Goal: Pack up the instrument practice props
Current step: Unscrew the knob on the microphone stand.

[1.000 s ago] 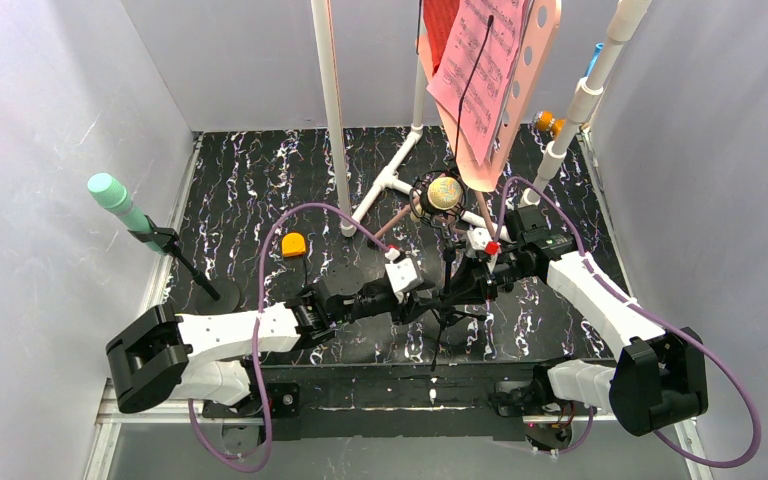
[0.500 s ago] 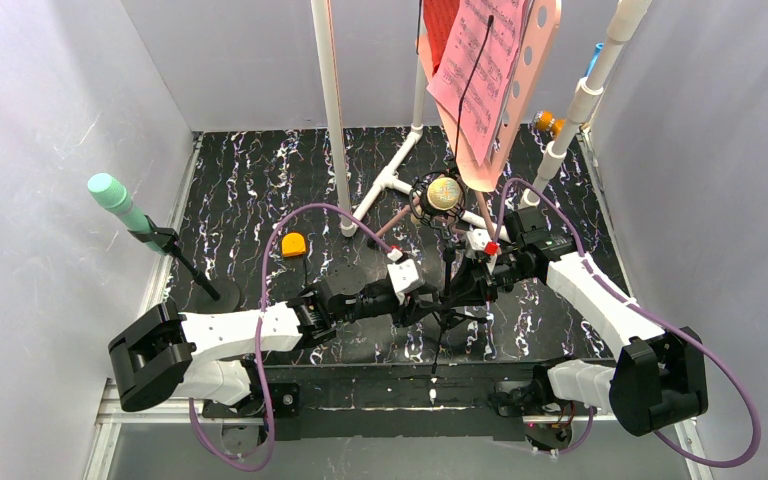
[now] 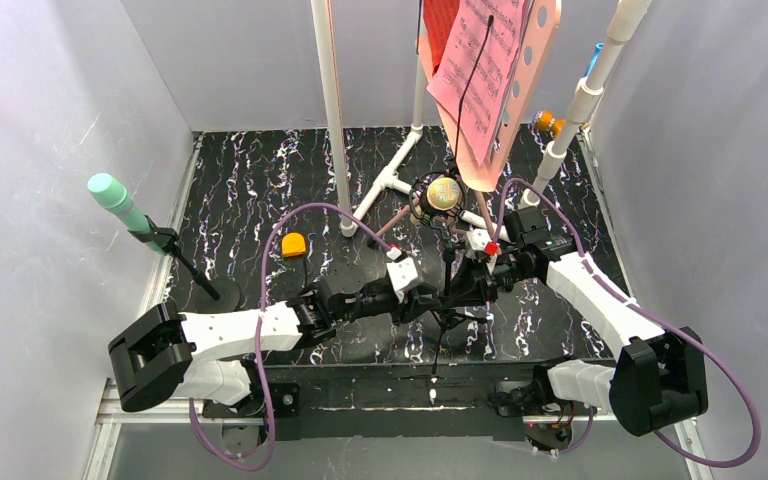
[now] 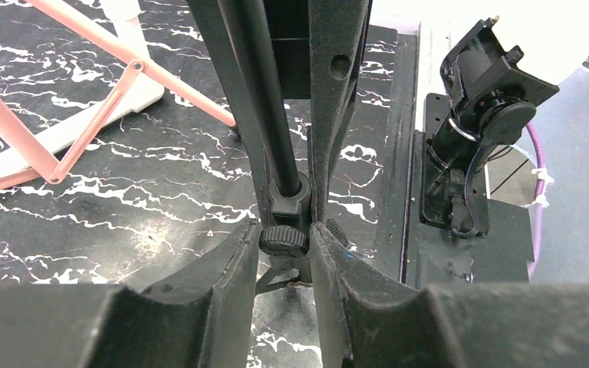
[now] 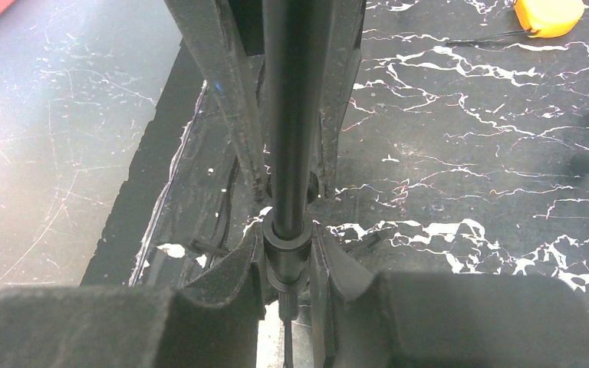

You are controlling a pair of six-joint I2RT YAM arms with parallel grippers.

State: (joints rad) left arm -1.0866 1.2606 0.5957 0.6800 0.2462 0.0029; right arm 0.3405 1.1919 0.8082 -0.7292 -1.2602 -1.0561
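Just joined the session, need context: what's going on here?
Both arms are working on the black stand pole under the yellow microphone at mid-table. The left gripper is closed on its adjustment knob, the right gripper on a collar. The mint-green microphone stands untouched at the left; the pink music stand with sheet music is set up at the back.

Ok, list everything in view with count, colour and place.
music stand: one, pink, hole-punched, rear centre
sheet music: one sheet visible, pink, on music stand
folder: one, red, on music stand
mint microphone: one, mint-green, left edge, own stand
yellow microphone: one, yellow, centre, in black cage
black stand pole: one, black, centre, below yellow microphone
pipe frame: one, white, rear
orange object: one, orange, table left of centre
table: one, black marbled
left fingers: black, shut on black stand pole
right fingers: black, shut on black stand pole
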